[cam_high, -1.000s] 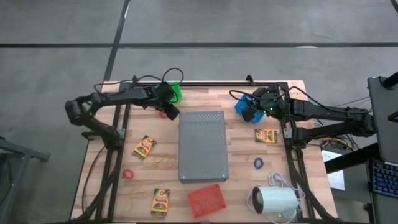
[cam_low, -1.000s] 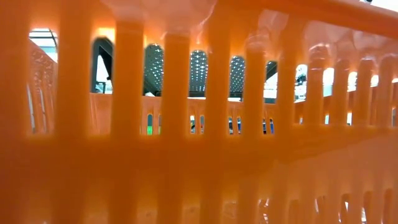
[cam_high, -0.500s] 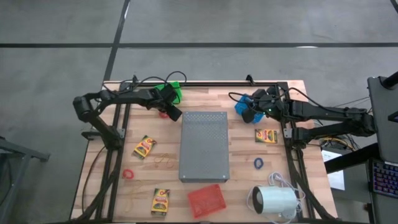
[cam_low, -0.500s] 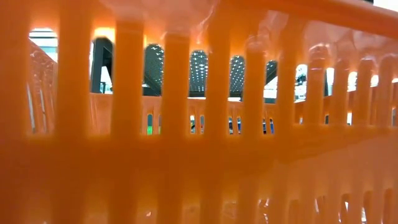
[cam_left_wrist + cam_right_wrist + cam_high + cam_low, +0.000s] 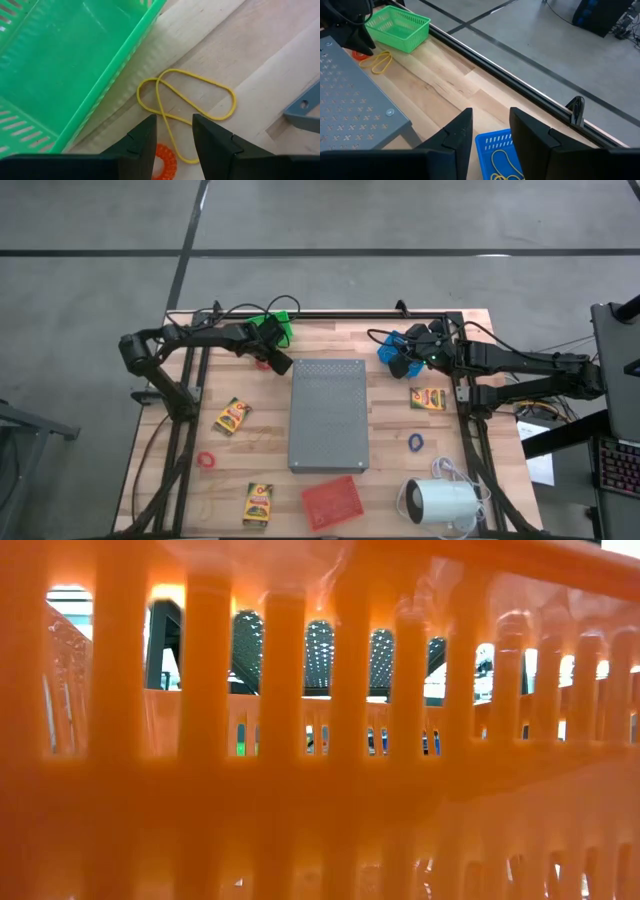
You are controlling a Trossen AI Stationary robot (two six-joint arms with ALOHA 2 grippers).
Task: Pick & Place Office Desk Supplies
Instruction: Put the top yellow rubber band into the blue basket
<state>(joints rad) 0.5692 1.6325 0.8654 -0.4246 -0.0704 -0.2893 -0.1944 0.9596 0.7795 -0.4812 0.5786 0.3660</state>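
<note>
Your left claw (image 5: pixel 172 137) hangs narrowly open and empty over the yellow rubber band (image 5: pixel 186 102) near the tabletop's far edge, beside the green basket (image 5: pixel 60 60). Closing now could snag the orange ring (image 5: pixel 162 160) instead. Your right claw (image 5: pixel 490 132), parted and empty, waits over the blue basket (image 5: pixel 497 150).

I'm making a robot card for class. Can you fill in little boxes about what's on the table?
left hand: open, over a yellow band and an orange ring, beside the green basket
right hand: open, over the blue basket, which has a yellow band inside
middle: grey slab
crayon boxes: three, one at
</note>
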